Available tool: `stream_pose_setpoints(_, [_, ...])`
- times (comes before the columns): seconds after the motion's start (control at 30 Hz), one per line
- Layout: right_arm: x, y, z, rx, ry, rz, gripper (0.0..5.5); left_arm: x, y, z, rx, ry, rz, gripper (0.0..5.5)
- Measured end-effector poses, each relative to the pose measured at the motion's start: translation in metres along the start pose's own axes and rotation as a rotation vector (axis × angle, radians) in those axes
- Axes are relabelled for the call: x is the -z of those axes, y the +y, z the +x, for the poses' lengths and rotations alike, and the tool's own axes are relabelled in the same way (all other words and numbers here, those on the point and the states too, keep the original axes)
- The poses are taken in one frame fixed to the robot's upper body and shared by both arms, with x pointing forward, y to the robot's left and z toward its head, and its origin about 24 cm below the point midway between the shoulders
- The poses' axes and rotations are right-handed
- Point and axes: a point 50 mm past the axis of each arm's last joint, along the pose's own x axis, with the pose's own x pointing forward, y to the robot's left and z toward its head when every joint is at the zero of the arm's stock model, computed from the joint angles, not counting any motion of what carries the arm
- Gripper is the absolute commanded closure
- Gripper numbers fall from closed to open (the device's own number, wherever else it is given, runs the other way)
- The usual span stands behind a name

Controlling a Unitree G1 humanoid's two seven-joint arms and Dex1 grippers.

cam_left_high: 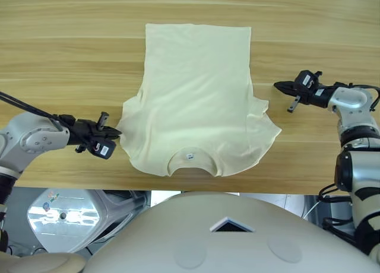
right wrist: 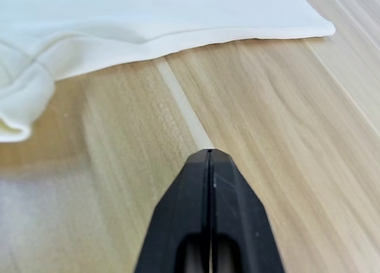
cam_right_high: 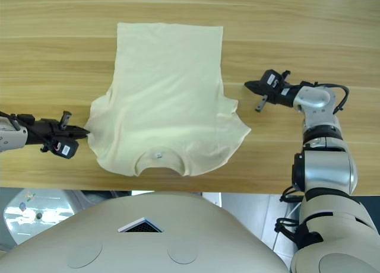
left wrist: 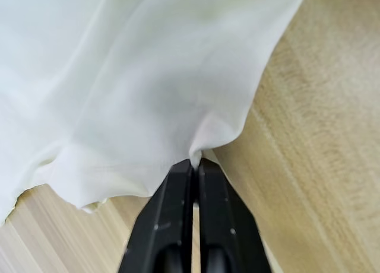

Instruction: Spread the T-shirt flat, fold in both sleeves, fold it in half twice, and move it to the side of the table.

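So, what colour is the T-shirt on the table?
Pale cream-yellow, plain; the T-shirt shows best in the left eye view.

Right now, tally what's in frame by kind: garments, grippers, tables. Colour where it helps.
T-shirt, pale yellow: 1
Grippers, black: 2 (left gripper pinching a sleeve edge, right gripper shut over bare wood)
Table, light wood: 1
Total: 4

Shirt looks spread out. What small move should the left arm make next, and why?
Probably lift the left gripper a little and carry the sleeve inward over the T-shirt. Its jaws are shut on the sleeve edge, the shirt lies mostly flat on the table, and the right gripper is shut over bare wood, apart from the cloth.
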Motion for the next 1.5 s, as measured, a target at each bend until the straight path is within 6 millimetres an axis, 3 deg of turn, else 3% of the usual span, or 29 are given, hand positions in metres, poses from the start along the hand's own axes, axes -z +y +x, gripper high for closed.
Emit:
stream_pose_setpoints(0.27, [0.000, 0.000, 0.000, 0.000, -0.001, 0.000, 5.50, -0.002, 0.005, -0.003, -0.019, -0.002, 0.000, 5.48])
stream_pose_setpoints(0.57, [-0.001, 0.001, 0.002, -0.002, -0.007, 0.001, 5.50, 0.006, 0.023, -0.030, -0.112, 0.078, 0.033, 5.48])
stream_pose_setpoints(0.83, [-0.001, 0.001, 0.003, -0.006, -0.009, 0.000, 5.50, 0.002, 0.026, -0.034, -0.159, 0.059, 0.082, 5.48])
stream_pose_setpoints(1.27, [-0.003, 0.003, 0.006, -0.010, -0.021, 0.001, 5.50, -0.014, 0.030, 0.002, -0.186, -0.067, 0.154, 5.48])
stream_pose_setpoints(1.5, [-0.004, 0.004, 0.008, -0.013, -0.029, 0.001, 5.50, -0.017, 0.037, 0.007, -0.197, -0.082, 0.174, 5.48])
